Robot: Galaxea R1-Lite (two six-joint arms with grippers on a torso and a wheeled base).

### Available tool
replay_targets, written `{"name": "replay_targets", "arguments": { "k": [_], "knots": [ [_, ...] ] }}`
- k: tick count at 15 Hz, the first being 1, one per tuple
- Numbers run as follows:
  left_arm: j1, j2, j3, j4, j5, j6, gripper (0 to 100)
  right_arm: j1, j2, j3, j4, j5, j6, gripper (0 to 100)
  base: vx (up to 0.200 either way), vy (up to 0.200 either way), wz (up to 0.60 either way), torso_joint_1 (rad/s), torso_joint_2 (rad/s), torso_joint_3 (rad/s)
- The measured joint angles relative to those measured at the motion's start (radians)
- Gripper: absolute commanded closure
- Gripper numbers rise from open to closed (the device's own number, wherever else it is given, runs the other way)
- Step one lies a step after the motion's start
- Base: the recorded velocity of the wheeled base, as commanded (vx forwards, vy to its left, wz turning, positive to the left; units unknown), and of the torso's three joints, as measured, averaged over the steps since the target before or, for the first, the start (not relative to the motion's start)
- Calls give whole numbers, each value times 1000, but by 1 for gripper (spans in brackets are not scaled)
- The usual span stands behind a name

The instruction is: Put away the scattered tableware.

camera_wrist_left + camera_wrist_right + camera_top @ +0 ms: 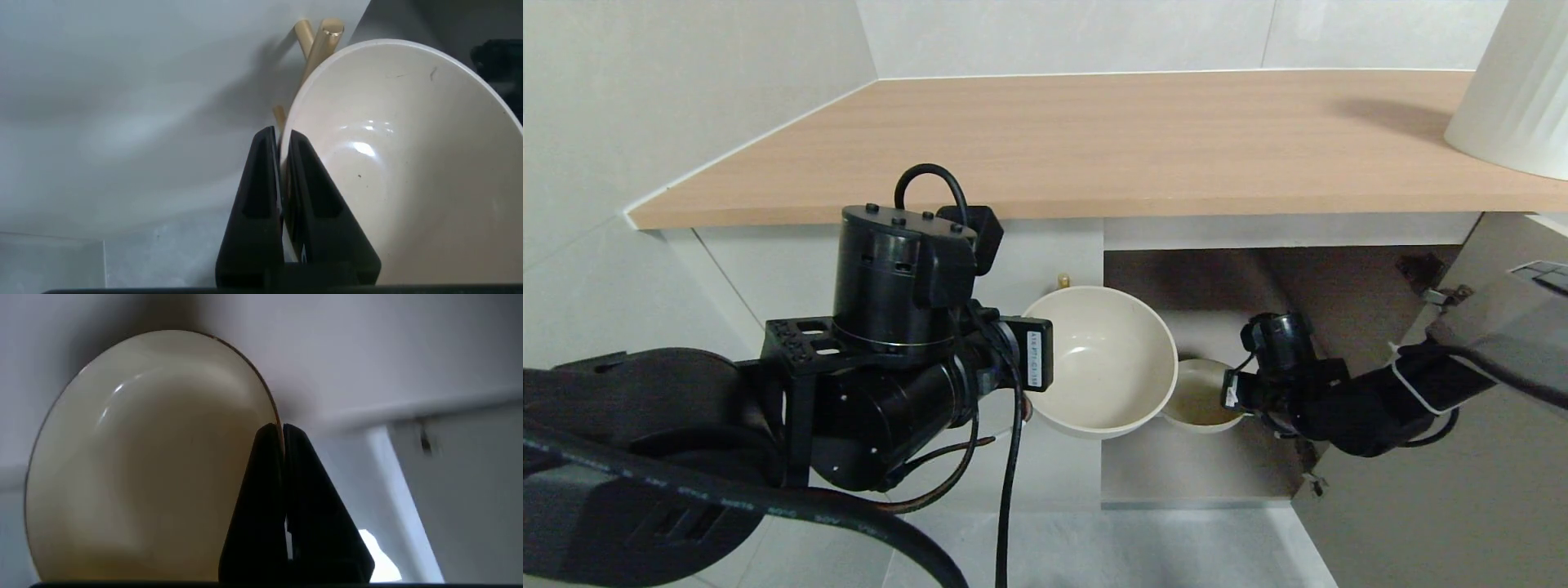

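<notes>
The left hand (pixel 1029 398) is clenched on the rim of a large cream bowl (pixel 1107 359). In the left wrist view its two black fingers (pixel 263 175) pinch the bowl's wall between them. The bowl hangs tilted, its opening facing up and towards the camera, in front of the edge where the closed white cabinet door (pixel 760 278) meets the open cabinet (pixel 1258 278). A brass knob (pixel 1063 281) on that door shows just behind the bowl's rim.

The right hand (pixel 1237 396) grips a smaller cream bowl (pixel 1196 396) by its rim, and the right wrist view shows the fingers (pixel 265 469) closed on the thin edge. This bowl is inside the cabinet opening, just beside the large one. Whether the two bowls touch cannot be told.

Each hand carries a small white label (pixel 1036 353) with dark print too small to read.

A wooden tabletop (pixel 1094 139) spans the cabinet, with a white ribbed vessel (pixel 1519 90) at its right end. The swung-out cabinet door (pixel 1462 506) stands to the right.
</notes>
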Motion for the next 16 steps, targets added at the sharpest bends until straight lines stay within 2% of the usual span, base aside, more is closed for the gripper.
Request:
{"name": "replay_targets", "arguments": {
  "k": [4,12,13,16],
  "knots": [
    [0,3,0,0,0,1,100,-45,124,-116,-21,-104,4,100,0,0,0,0,0,0],
    [-5,20,1,0,0,1,100,-76,203,-233,-20,-123,37,100,0,0,0,0,0,0],
    [-6,22,1,0,0,1,100,-76,205,-237,-20,-122,37,0,0,0,0,0,0,0],
    [-9,31,1,0,0,1,100,-75,205,-239,-15,-120,38,0,0,0,0,0,0,0]
  ]
}}
